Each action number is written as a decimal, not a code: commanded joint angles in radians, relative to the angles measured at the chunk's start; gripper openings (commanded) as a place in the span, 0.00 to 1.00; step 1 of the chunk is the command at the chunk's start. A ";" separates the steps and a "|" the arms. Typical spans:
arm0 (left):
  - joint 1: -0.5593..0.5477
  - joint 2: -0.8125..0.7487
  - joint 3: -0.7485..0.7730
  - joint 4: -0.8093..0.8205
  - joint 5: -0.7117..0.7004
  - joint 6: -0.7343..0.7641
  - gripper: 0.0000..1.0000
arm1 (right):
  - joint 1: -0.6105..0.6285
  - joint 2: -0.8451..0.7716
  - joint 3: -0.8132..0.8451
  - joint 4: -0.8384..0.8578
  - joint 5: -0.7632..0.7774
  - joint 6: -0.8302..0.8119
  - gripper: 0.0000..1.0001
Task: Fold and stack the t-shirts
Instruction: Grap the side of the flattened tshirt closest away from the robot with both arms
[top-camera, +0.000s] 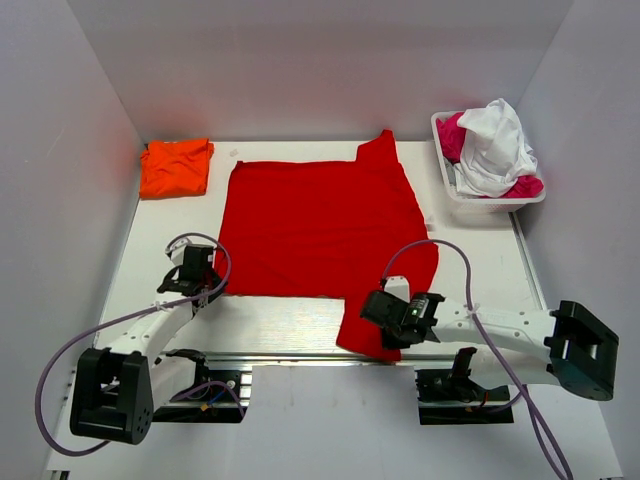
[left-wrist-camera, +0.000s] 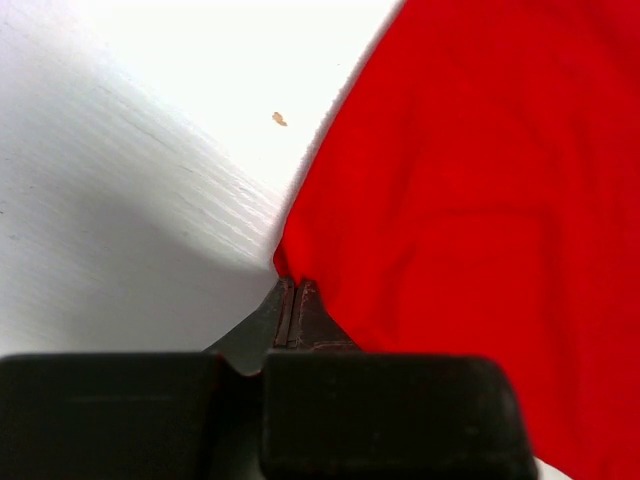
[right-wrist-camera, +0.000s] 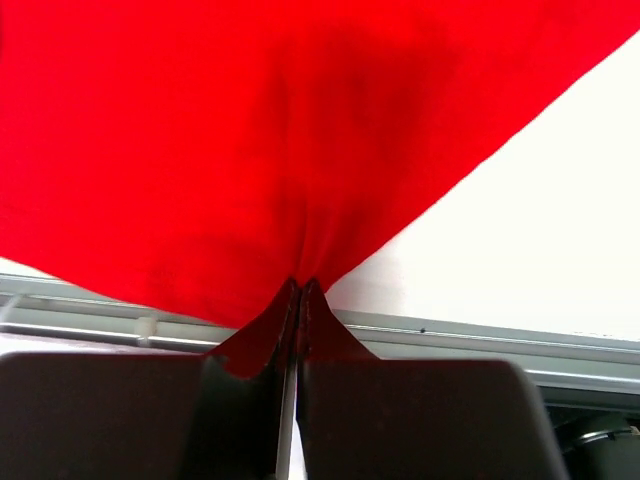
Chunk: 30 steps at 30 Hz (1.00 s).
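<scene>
red t-shirt (top-camera: 320, 225): spread flat mid desk (top-camera: 280, 320), one flap reaching the near edge | left hand (left-wrist-camera: 297, 300): clamped on its near-left corner | right hand (right-wrist-camera: 300, 295): clamped on the near-right flap | orange t-shirt (top-camera: 175, 167): folded, far-left corner

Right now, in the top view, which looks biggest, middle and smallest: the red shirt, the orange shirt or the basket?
1. Largest: red shirt, spread out flat, by far the biggest.
2. Middle: basket, heaped with clothes.
3. Smallest: orange shirt, folded up small in the far corner.
</scene>
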 joint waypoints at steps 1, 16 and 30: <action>0.004 -0.031 0.047 -0.017 0.028 0.005 0.00 | 0.007 -0.045 0.073 -0.044 0.096 0.033 0.00; 0.004 0.051 0.190 -0.061 0.050 -0.023 0.00 | -0.096 -0.096 0.157 0.117 0.355 -0.184 0.00; 0.004 0.199 0.359 -0.070 0.007 -0.023 0.00 | -0.319 0.082 0.321 0.388 0.213 -0.493 0.00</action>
